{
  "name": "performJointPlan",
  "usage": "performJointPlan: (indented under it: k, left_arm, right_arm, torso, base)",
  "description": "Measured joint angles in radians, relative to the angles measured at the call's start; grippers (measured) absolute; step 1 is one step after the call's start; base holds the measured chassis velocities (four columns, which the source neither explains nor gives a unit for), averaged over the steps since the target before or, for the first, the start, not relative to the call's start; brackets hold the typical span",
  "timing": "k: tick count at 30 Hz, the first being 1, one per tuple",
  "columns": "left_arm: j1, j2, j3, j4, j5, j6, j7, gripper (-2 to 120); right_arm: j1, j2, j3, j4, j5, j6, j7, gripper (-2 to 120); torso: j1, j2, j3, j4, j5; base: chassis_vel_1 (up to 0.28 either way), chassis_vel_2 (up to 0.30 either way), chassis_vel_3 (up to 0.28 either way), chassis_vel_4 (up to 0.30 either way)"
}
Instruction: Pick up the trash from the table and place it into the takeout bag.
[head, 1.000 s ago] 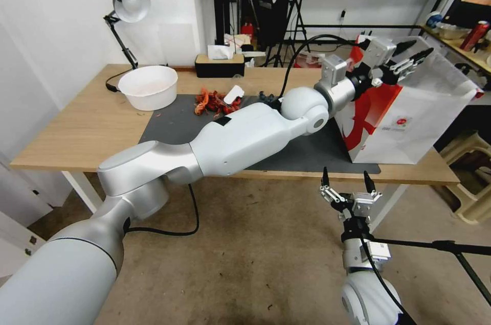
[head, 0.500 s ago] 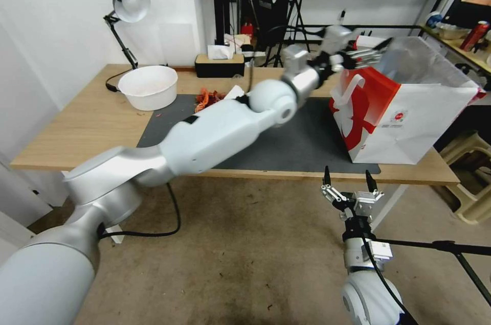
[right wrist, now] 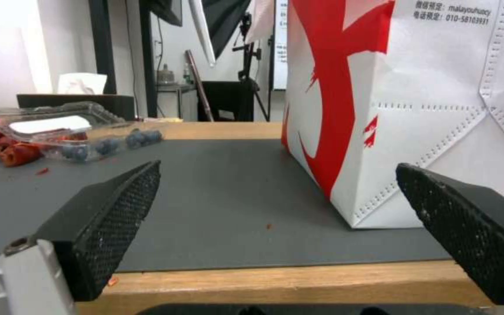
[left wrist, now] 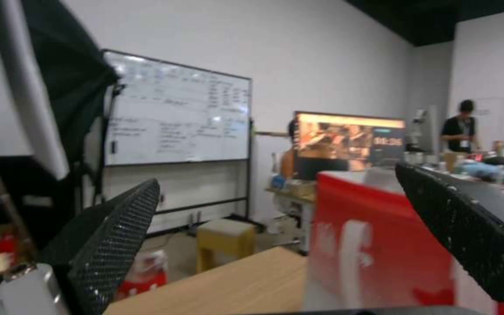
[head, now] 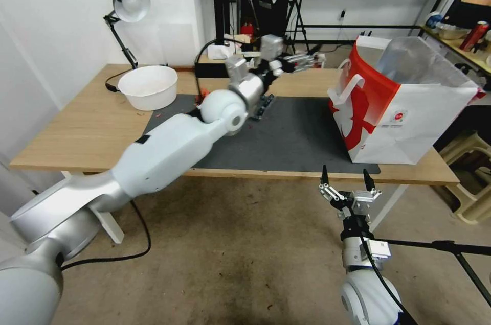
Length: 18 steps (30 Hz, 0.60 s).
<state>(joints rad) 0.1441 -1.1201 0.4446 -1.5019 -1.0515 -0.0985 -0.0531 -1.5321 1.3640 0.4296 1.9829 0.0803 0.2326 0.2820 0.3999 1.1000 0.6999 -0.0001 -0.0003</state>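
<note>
On the right end of the table point(head: 92, 125) stands the takeout bag point(head: 409, 120), upright, mouth up, close to the front edge. Above the mat's point(head: 296, 136) far side hangs the left gripper point(head: 302, 61), fingers apart, holding nothing. Wide bare mat lies between them. Below the front edge waits the right gripper point(head: 345, 178), also open and empty.

Left arm stretched forward and up, elbow bent, left gripper point(head: 302, 61) raised with fingers point(left wrist: 112, 236) spread wide, nothing between them. Right arm low and level, right gripper point(head: 346, 178) pointing forward, fingers point(right wrist: 106, 218) parted, empty.
</note>
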Motion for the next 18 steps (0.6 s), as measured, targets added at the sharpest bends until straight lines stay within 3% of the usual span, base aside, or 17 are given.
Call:
performJointPlan:
  k: [6, 8, 18]
  left_arm:
    - [0.083, 0.081, -0.081, -0.047, 0.007, 0.017, -0.017, 100]
    - [0.141, 0.124, -0.147, -0.071, 0.015, 0.022, -0.018, 100]
    - [0.323, 0.214, -0.306, -0.15, 0.048, 0.029, -0.014, 100]
  right_arm:
    - [0.001, 0.0, -0.007, 0.0, -0.002, -0.002, 0.001, 100]
    - [0.001, 0.0, -0.013, 0.001, -0.003, -0.004, 0.001, 100]
    - [0.009, -0.007, -0.034, 0.001, -0.006, -0.01, 0.001, 100]
  torso:
    - [0.0, 0.0, 0.0, 0.0, 0.0001]
    - [0.0, 0.0, 0.0, 0.0, 0.0001]
    - [0.0, 0.0, 0.0, 0.0002, 0.0]
  base:
    - [0.0, 0.0, 0.0, 0.0]
    - [0.0, 0.0, 0.0, 0.0]
    - [0.0, 0.0, 0.0, 0.0]
